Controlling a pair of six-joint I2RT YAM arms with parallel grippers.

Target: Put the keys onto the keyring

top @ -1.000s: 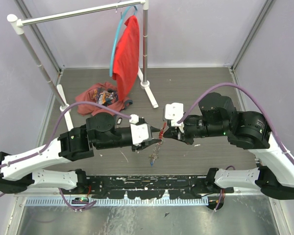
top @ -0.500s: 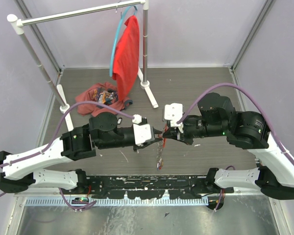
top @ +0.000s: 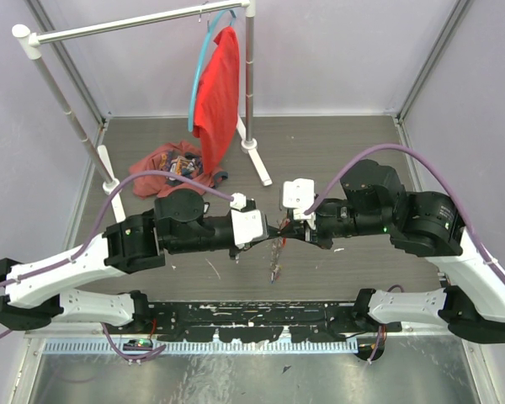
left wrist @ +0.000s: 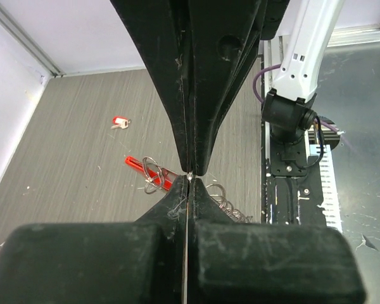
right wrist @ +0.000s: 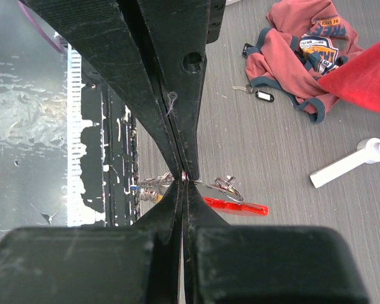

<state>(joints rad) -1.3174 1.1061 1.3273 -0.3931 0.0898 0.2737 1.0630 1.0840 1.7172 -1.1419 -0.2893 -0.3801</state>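
Two grippers are meeting over the middle of the table point(top: 345, 143): my right gripper point(right wrist: 185, 176) is pinching the dangling keyring point(right wrist: 227, 184); my left gripper point(left wrist: 189, 176) is sitting clamped, its hold unclear.

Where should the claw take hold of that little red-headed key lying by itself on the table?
Take the red plastic head, not the thin metal blade. The red-headed key lies flat on the table with bare surface around it, so come straight down from above, closing across the head's narrow sides; it is probably the thickest part.
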